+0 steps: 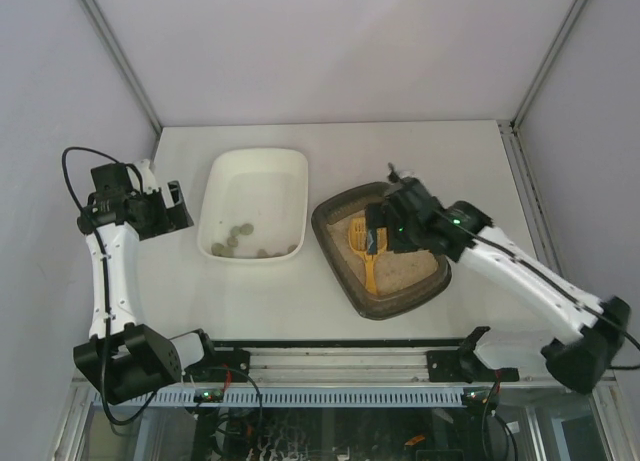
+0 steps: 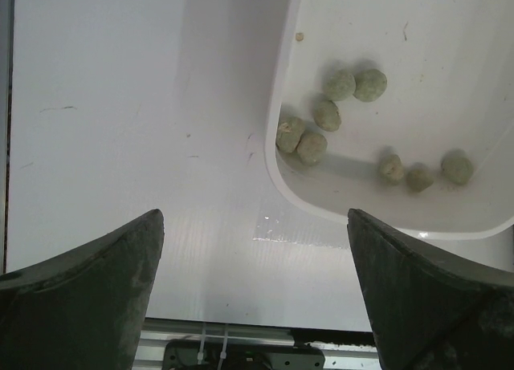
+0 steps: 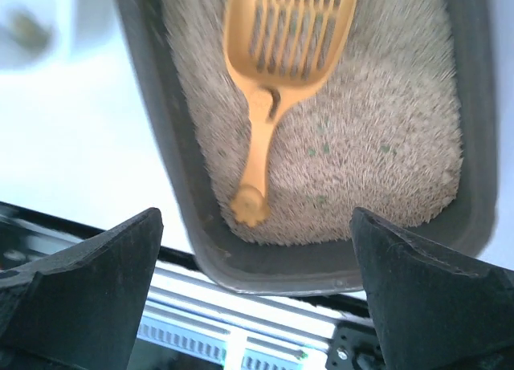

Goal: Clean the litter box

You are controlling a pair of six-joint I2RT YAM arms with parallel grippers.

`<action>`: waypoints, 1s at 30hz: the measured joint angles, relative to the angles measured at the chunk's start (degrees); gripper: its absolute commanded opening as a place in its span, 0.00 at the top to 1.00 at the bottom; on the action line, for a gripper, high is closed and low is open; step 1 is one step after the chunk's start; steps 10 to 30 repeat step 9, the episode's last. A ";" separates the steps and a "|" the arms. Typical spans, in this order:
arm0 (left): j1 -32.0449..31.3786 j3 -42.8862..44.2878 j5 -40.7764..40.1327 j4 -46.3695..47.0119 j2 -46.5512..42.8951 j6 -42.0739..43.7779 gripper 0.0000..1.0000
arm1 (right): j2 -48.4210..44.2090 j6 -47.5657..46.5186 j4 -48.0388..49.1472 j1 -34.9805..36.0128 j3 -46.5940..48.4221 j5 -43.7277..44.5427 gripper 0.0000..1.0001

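On a white worktop [image 1: 300, 291], seen from above, the left gripper [image 2: 254, 215] hovers near the left edge. Its claw is released, with both fingers spread wide and nothing between them. It probably waits there to stay out of the other arm's way.

Just right of it, left of the worktop's middle, sits a white tub [image 1: 255, 151]. It holds several greenish-grey clumps [image 2: 309, 137] gathered along its near wall. The tub stands just beside the litter box, likely so that scooped waste has only a short way to travel.

The litter box [image 1: 400, 307], a dark tray of beige sand, lies right of the middle and angled toward the near edge. An orange slotted scoop [image 3: 289, 33] rests on the sand with its handle pointing at the near rim, where a claw could reach it. The right gripper [image 3: 257, 215] hangs above it, released, its fingers well apart and not touching the scoop.

The right wrist view is blurred and cuts off the far end of the litter box. Faint green specks show in the sand, but it is unclear whether they are leftover waste. From above, the right arm covers part of the scoop's head. The left wrist view shows only one corner of the tub.
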 measured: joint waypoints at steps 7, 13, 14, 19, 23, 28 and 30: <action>0.00 0.00 0.17 -0.79 -0.22 1.27 0.00 | -19.04 2.91 3.56 -2.89 8.22 9.64 0.00; 0.00 0.00 -0.15 -1.44 -0.72 1.46 0.00 | -23.26 2.78 5.05 -3.63 9.75 13.27 0.00; 0.00 0.00 -0.15 -1.44 -0.72 1.46 0.00 | -23.26 2.78 5.05 -3.63 9.75 13.27 0.00; 0.00 0.00 -0.15 -1.44 -0.72 1.46 0.00 | -23.26 2.78 5.05 -3.63 9.75 13.27 0.00; 0.00 0.00 -0.15 -1.44 -0.72 1.46 0.00 | -23.26 2.78 5.05 -3.63 9.75 13.27 0.00; 0.00 0.00 -0.15 -1.44 -0.72 1.46 0.00 | -23.26 2.78 5.05 -3.63 9.75 13.27 0.00; 0.00 0.00 -0.15 -1.44 -0.72 1.46 0.00 | -23.26 2.78 5.05 -3.63 9.75 13.27 0.00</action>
